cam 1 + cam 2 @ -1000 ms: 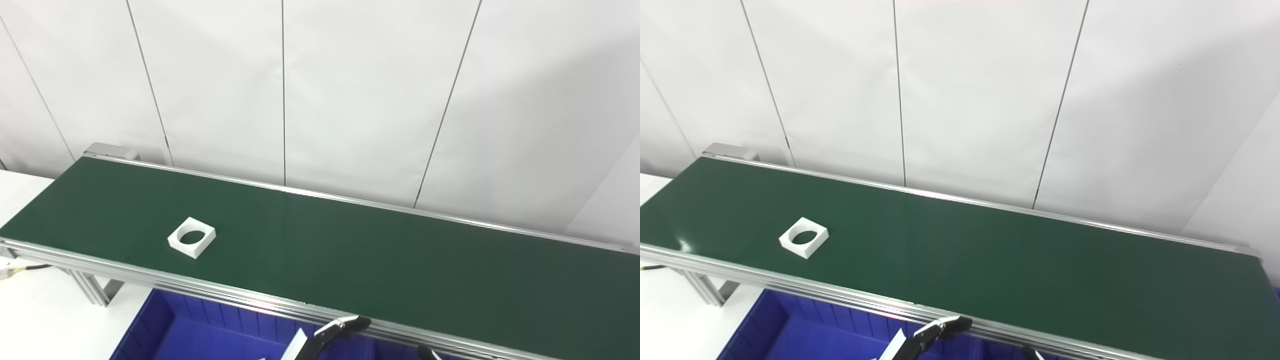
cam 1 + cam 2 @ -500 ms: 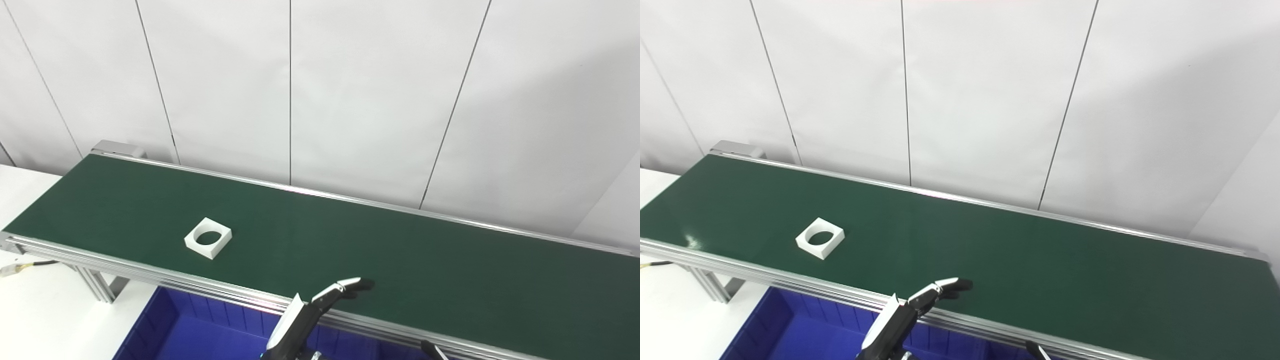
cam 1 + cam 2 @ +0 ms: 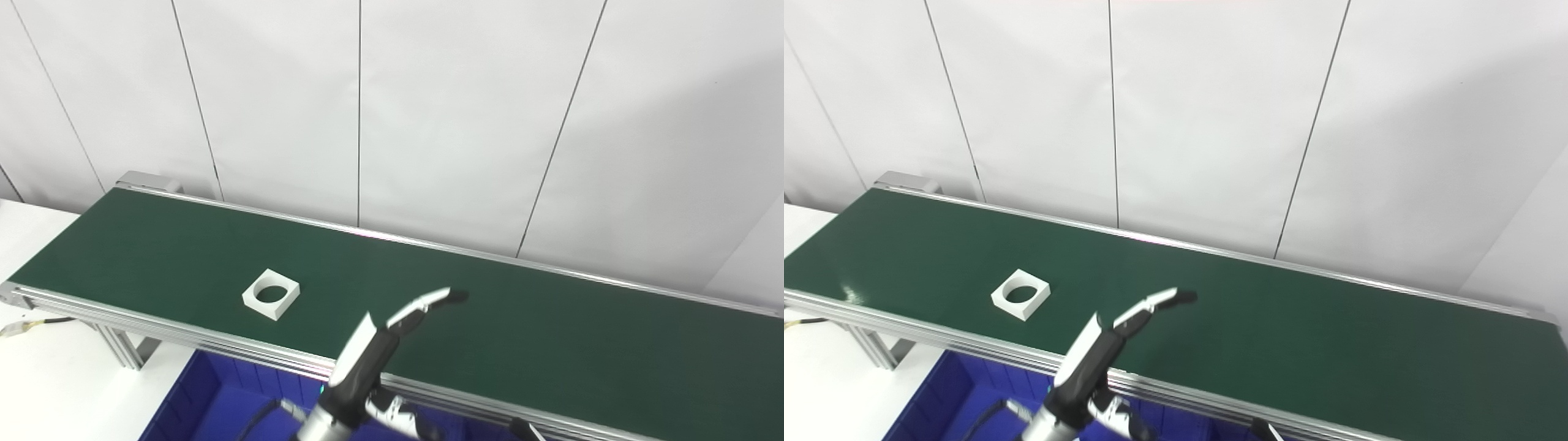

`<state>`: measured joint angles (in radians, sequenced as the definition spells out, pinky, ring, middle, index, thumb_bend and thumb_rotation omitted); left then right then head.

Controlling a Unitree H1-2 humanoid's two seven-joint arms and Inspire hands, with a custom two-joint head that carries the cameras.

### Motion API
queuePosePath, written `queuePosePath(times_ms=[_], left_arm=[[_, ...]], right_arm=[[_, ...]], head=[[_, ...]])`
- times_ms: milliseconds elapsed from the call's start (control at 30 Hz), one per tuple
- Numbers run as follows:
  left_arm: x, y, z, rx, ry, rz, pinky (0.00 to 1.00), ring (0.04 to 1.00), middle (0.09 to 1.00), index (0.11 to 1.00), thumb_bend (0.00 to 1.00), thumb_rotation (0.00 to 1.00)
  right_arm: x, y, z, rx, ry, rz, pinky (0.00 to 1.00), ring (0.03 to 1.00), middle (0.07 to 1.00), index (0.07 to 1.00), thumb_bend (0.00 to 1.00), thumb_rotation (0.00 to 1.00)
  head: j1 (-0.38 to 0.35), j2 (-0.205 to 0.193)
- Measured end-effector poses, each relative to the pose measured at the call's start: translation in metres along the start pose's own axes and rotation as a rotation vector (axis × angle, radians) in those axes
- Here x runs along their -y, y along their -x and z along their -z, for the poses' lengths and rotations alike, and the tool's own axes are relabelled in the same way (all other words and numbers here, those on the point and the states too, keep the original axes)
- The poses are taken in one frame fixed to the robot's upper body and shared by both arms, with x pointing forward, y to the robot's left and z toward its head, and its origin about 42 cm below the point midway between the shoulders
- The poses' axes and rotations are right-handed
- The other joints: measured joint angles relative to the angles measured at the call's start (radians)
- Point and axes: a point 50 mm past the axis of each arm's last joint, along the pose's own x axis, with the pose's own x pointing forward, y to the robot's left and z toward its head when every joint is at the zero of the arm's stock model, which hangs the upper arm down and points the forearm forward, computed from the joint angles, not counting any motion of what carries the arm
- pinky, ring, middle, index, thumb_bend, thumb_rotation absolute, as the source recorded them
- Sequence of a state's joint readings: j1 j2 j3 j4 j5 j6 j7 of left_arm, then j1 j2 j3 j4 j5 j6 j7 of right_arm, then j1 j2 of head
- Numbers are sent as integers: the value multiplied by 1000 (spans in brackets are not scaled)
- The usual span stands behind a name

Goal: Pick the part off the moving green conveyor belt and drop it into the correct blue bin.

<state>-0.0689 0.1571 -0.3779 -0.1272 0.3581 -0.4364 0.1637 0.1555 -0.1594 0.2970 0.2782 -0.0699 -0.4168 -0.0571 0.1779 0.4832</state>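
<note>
left hand (image 3: 373,352) fingers spread, empty, over belt's near edge | awaiting white square ring part (image 3: 271,294) | right hand barely in view

White panelled wall (image 3: 465,122) standing behind at 12 o'clock, white table (image 3: 49,386) lying at 8 o'clock, cable (image 3: 37,324) trailing across it

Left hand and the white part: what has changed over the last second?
The left hand has risen from the near rail and now reaches out over the green belt, fingers extended, holding nothing. The white square part has ridden the belt rightward toward it, still untouched. Only a tip of the right hand shows.
</note>
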Motion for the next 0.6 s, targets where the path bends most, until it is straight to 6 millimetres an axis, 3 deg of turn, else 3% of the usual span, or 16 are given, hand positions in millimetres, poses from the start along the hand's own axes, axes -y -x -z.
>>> queuePosePath(times_ms=[233, 433, 600], left_arm=[[-22, -22, 0, 50, -131, 49, 843, 864, 861, 844, 998, 566], [-50, -52, -2, 124, -322, 154, 849, 852, 871, 884, 989, 499], [-77, -66, 2, 110, -462, 262, 819, 840, 860, 881, 1000, 454]], right_arm=[[0, -1, 0, 2, 1, -1, 789, 840, 881, 887, 845, 913], [-2, -2, -1, 5, -1, -2, 778, 828, 884, 886, 807, 893], [-2, -3, -1, 5, 0, -5, 779, 823, 878, 884, 790, 867]], head=[[2, -3], [2, -6], [-2, -5]])
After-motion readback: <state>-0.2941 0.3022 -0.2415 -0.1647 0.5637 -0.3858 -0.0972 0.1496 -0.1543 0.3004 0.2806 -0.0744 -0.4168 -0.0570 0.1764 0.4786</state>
